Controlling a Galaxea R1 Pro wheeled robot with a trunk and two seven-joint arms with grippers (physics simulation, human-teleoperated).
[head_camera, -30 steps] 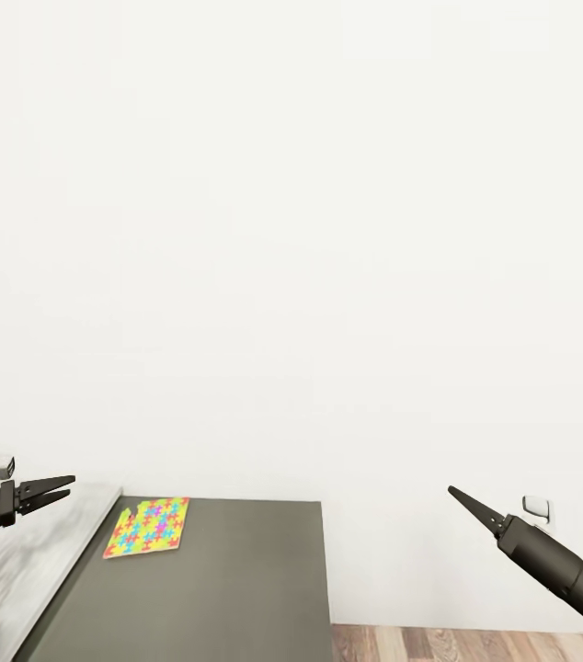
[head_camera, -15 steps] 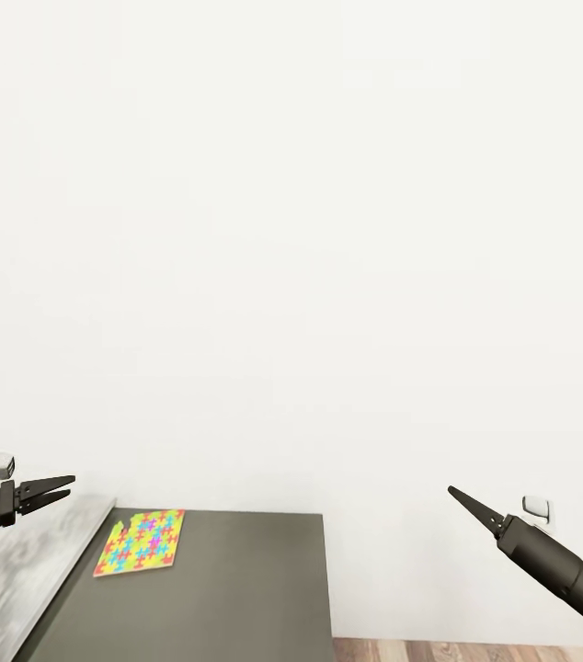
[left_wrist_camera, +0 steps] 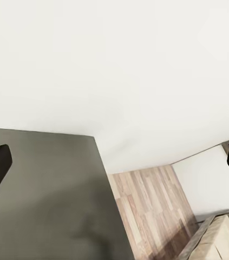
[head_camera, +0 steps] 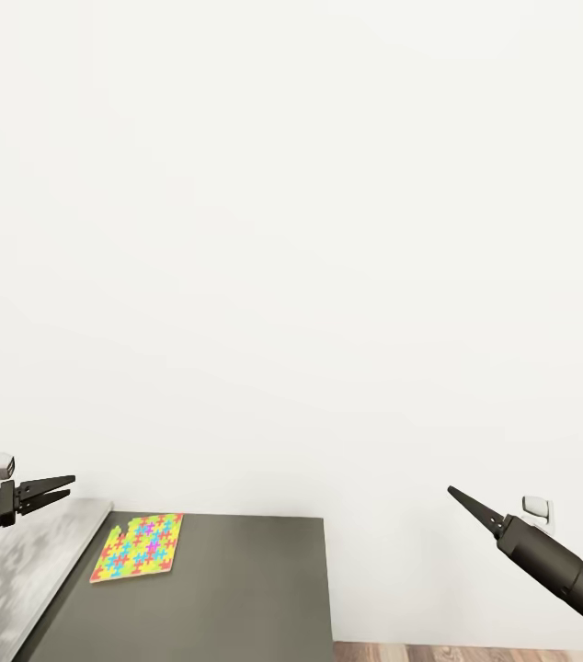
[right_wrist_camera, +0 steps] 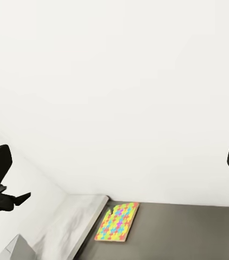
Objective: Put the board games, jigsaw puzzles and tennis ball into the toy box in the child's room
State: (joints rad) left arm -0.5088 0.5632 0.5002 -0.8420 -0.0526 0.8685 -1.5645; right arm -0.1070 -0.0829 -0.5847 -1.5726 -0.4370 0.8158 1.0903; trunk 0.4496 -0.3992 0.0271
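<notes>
Multicoloured, one jigsaw puzzle (head_camera: 139, 549) lies flat on the dark grey cabinet (head_camera: 227, 598) beside the light table (head_camera: 16, 570). Our left gripper (head_camera: 60, 487) hangs slightly parted and empty; our right gripper is parted and empty too, though we cannot tell how widely.

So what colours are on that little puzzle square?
The jigsaw puzzle is a bright mosaic of yellow, blue, pink, orange and green pieces, clearest in the head view.

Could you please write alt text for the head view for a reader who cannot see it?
A multicoloured jigsaw puzzle lies flat on a dark grey cabinet top against a white wall, beside a light-grey table. The open left gripper and right gripper hang in the air.
</notes>
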